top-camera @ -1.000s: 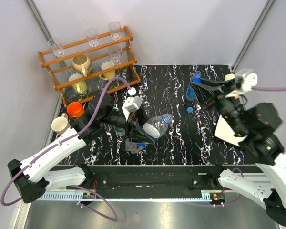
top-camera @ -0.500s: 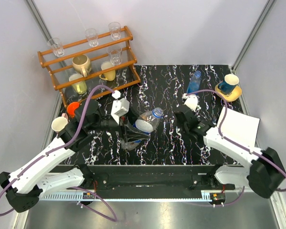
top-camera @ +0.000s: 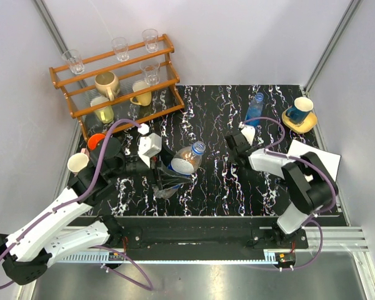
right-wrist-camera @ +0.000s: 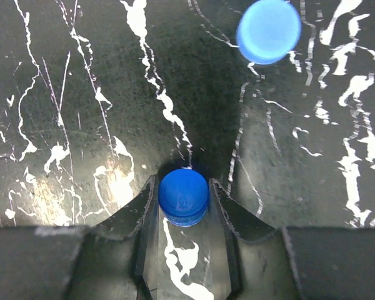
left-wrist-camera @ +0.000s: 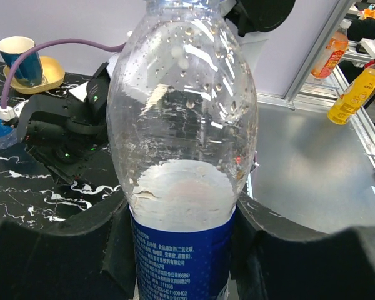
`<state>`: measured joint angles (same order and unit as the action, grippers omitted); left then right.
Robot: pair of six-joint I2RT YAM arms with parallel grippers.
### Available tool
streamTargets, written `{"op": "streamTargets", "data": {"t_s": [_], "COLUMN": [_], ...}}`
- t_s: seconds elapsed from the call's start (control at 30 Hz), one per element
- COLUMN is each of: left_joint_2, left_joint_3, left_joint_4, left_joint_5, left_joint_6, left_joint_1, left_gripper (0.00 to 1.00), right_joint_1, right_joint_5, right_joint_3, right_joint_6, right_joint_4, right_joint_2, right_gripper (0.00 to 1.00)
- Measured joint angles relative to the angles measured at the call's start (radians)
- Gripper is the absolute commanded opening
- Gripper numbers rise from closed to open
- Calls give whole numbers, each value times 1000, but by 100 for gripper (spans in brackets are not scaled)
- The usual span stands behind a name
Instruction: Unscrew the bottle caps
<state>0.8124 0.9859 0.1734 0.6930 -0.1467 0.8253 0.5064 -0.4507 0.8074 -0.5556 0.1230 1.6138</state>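
Note:
My left gripper (top-camera: 173, 167) (left-wrist-camera: 182, 240) is shut on the clear bottle with the blue label (top-camera: 186, 159) (left-wrist-camera: 181, 144) and holds it tilted above the table, its cap off. My right gripper (top-camera: 237, 145) (right-wrist-camera: 183, 203) points slantwise down at the table, shut on a small blue cap (right-wrist-camera: 183, 196) at the surface. A second blue cap (right-wrist-camera: 269, 30) lies loose just beyond it. The translucent blue bottle (top-camera: 254, 107) stands at the back right. An orange cup (top-camera: 97, 142) stands at the left. The held bottle's clear lower end shows under my left gripper.
A wooden rack (top-camera: 112, 81) with glasses and mugs stands at the back left. A beige cup (top-camera: 78, 164) sits by the left edge. A blue cup on a yellow saucer (top-camera: 298, 111) and a white sheet (top-camera: 317, 164) are at the right.
My right arm swung down from high at the right to the table's middle and closed on the blue cap. My left gripper carried the bottle a little left and back.

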Motion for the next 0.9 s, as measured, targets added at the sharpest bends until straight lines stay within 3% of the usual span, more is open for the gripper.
{"op": "streamTargets", "data": {"t_s": [0.37,0.9], "left_joint_2": [-6,-5], "left_joint_3": [-18,-30], "left_joint_4": [11,8], "left_joint_5": [-13,-13], "left_joint_6": [0,0], "left_joint_1": [0,0], "left_gripper": [52,54], "right_joint_1": [-17,-45], "right_joint_5": [39,80], "right_joint_3": [122,156], "right_joint_6": [2,31], "right_joint_4": [-35,-70], "right_joint_2": [145,182], "right_gripper": [1,57]}}
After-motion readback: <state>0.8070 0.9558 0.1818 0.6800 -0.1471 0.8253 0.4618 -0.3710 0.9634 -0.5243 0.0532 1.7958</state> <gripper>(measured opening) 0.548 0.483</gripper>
